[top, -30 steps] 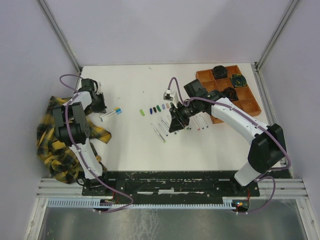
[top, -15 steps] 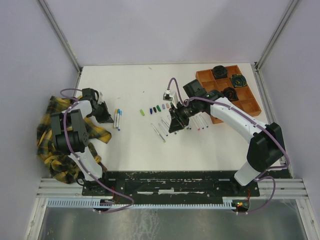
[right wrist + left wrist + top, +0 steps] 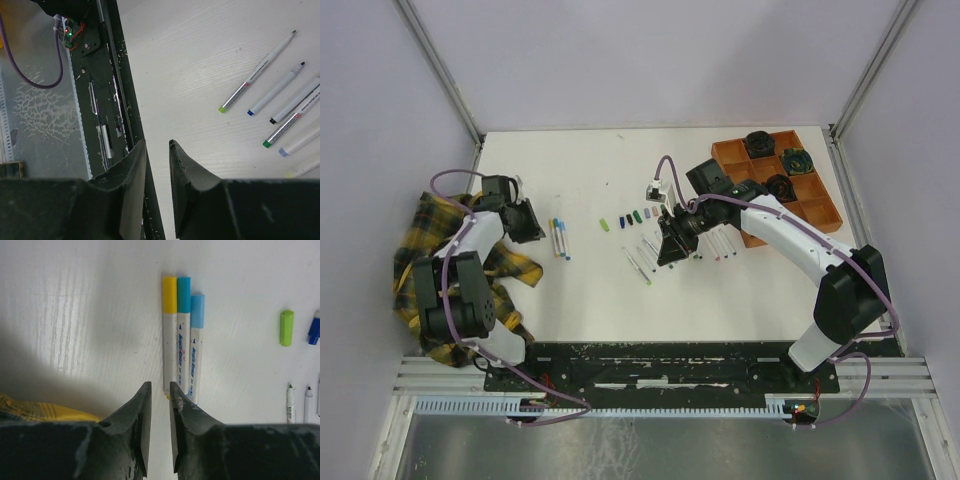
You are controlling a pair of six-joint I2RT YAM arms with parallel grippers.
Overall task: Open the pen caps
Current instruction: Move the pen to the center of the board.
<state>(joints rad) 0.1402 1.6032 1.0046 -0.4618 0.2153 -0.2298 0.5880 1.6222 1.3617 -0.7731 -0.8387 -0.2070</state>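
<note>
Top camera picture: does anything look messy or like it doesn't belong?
Yes. A crumpled yellow checked cloth lies bunched at the left edge of the white table, partly beyond it. It looks odd because it is rumpled, and nothing else out there is fabric.

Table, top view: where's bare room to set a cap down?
Free: the near centre, between the three capped pens and the uncapped pens, down to the base rail; also the far strip behind the loose caps. Crowded: around the right arm, toward the orange tray.
</note>
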